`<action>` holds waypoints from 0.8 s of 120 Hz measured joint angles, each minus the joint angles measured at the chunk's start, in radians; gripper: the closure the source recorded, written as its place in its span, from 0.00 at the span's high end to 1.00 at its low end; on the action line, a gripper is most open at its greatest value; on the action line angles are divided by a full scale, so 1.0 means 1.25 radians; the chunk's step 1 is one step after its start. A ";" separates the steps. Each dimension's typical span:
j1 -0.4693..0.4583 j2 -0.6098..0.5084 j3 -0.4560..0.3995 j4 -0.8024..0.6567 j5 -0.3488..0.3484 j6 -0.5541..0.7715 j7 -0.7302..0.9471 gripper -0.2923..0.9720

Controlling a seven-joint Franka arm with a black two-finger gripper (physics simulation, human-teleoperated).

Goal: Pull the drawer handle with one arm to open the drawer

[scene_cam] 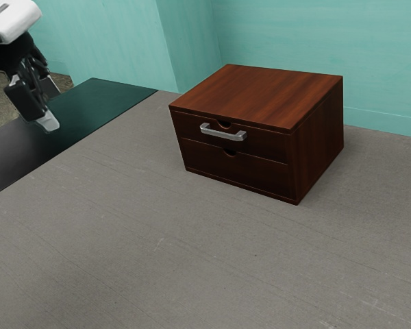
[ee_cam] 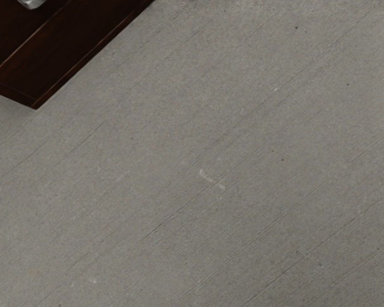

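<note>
At the exterior view's upper left: the black gripper (scene_cam: 40, 113), hung from the white arm (scene_cam: 7, 17) and tilted down toward the exterior view's right, above a dark glossy slab (scene_cam: 89, 110). Cannot tell from this side angle whether open or closed. Well apart from it, right of the exterior view's centre: a reddish-brown wooden cabinet (scene_cam: 267, 92), resting on the grey table (scene_cam: 157, 260) near a teal wall (scene_cam: 308, 41). Turned with its front toward the exterior view's lower left. Two fronts stacked on that face: the upper drawer (scene_cam: 264, 142) and, just under it, the lower drawer (scene_cam: 250, 171), each with a small half-round notch at its top edge. Mounted on the upper drawer, at about the middle of its width: the handle (scene_cam: 222, 132), a grey metal bar lying level and standing off the wood. Upper drawer front flush with the cabinet face, so shut. Nothing but bare table between gripper and handle. From the wrist camera: mostly table (ee_cam: 230, 192), scratched and grey, with one dark wooden corner of the cabinet (ee_cam: 57, 38) off to one side of the hand, and a pale metallic sliver beyond it, too small to identify.
</note>
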 joint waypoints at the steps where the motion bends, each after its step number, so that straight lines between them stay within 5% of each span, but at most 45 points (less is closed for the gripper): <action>1: -0.001 0.001 -0.004 0.004 -0.002 0.000 0.000 0.77; 18: 0.002 0.092 -0.005 0.042 -0.026 0.002 0.008 0.77; 30: -0.012 0.172 0.065 0.054 -0.033 0.013 0.048 0.77; 48: 0.052 0.244 0.090 0.081 -0.033 0.052 0.122 0.77; 73: -0.046 0.261 0.089 0.095 -0.030 0.077 0.234 0.77; 96: -0.032 0.278 0.090 0.105 -0.028 0.091 0.375 0.77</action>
